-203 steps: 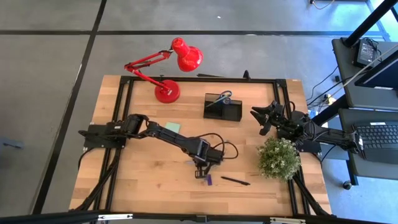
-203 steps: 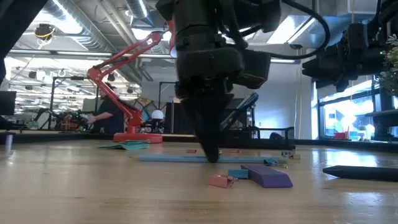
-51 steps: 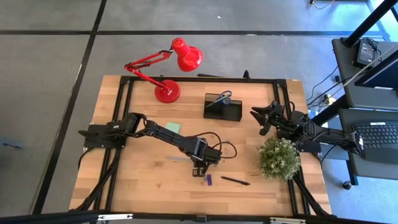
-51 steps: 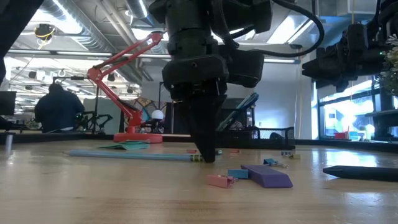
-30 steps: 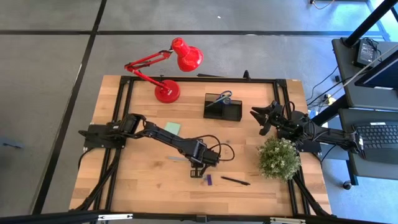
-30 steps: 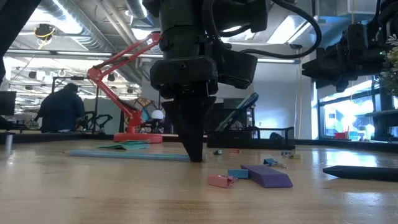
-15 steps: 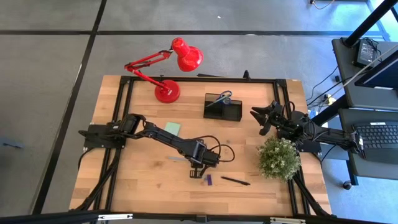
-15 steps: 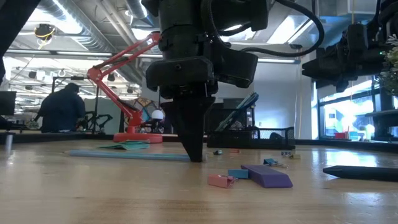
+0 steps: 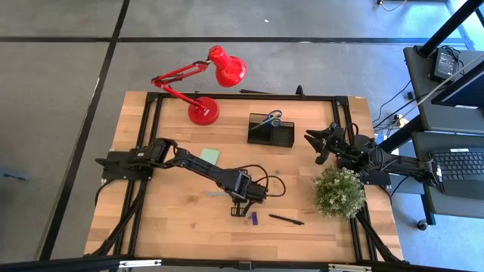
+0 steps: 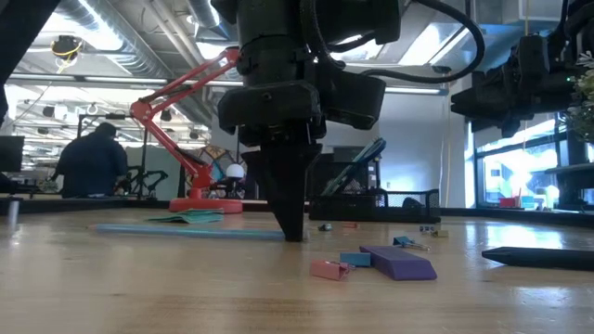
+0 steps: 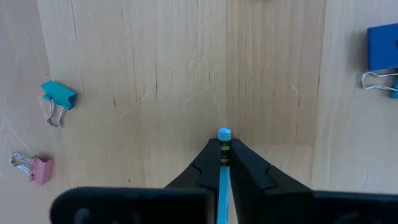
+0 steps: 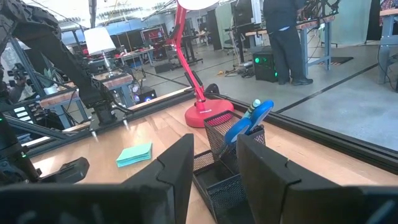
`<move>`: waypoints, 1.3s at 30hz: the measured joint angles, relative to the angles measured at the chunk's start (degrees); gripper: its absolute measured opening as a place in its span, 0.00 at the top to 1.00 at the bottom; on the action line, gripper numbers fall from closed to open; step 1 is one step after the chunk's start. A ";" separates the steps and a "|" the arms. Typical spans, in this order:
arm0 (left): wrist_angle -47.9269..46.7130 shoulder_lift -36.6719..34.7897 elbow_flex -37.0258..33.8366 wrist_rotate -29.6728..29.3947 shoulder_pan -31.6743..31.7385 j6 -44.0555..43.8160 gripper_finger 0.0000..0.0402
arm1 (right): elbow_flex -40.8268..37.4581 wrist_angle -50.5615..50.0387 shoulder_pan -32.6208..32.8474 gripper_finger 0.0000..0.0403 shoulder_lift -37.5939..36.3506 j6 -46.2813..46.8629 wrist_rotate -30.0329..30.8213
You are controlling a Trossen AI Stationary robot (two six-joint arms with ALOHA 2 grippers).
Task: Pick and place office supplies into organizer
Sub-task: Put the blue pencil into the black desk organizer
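On the far left of the wooden table [image 9: 174, 219] the left arm's base sits by the black metal frame [image 9: 148, 128], and the arm reaches across toward the middle. Behind it, at the back edge, stands the red desk lamp [image 9: 204, 112]. Just right of the arm's elbow lies the pale green sticky-note pad [image 9: 210, 156], flat on the wood.

Near the table's middle the left gripper [image 9: 240, 207] points straight down with its tips at the surface. Its fingers [image 11: 202, 167] are clenched on a light-blue pencil [image 11: 222, 163], close to the eraser end, which pokes out just past the tips. From the low view the pencil [image 10: 186, 230] lies flat on the wood, running away to the left of the gripper [image 10: 292, 232].

Around the gripper lie small binder clips: a teal one [image 11: 58, 96] and a pink one [image 11: 38, 169] on one side, a blue one [image 11: 382, 51] on the other. Just in front of the gripper sits the purple piece [image 9: 253, 218], and right of it a black pen [image 9: 286, 220].

At the back, right of centre, stands the black mesh organizer [image 9: 271, 131], with the blue-handled scissors [image 12: 254, 121] standing in it.

Farther right the right gripper [image 9: 321, 143] hovers above the table beside the organizer, its fingers [image 12: 175, 165] parted and holding nothing. In front of that arm stands the bushy green plant [image 9: 339, 192].
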 joint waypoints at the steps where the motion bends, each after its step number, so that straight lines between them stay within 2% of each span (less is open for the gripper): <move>1: -0.10 -0.17 -0.01 0.03 0.09 0.11 0.96 | -0.01 0.00 0.01 0.69 0.00 0.00 0.00; 6: -2.72 -2.10 -0.39 0.45 0.96 0.39 0.98 | 0.00 0.00 0.01 0.69 0.00 0.11 0.00; 14: -3.17 -9.45 -0.26 0.13 2.55 2.17 0.98 | 0.00 0.02 0.01 0.69 0.00 0.09 0.00; 19: -0.08 -15.39 -0.11 -3.18 4.95 6.16 0.98 | 0.00 0.00 0.01 0.69 0.00 0.04 -0.02; 24: 8.27 -20.55 -0.07 -3.71 8.88 13.46 0.98 | -0.01 0.02 -0.01 0.69 0.00 0.13 -0.01; 31: 20.54 -24.25 -0.04 5.89 17.17 21.43 0.97 | 0.00 0.02 0.01 0.69 0.00 -0.04 -0.02; 36: 27.54 -24.33 -0.04 13.59 24.28 23.81 0.97 | 0.00 0.02 0.01 0.69 0.00 -1.40 0.00; 39: 31.55 -24.08 -0.04 16.25 28.08 24.57 0.97 | 0.00 0.02 0.01 0.69 0.00 -1.53 0.00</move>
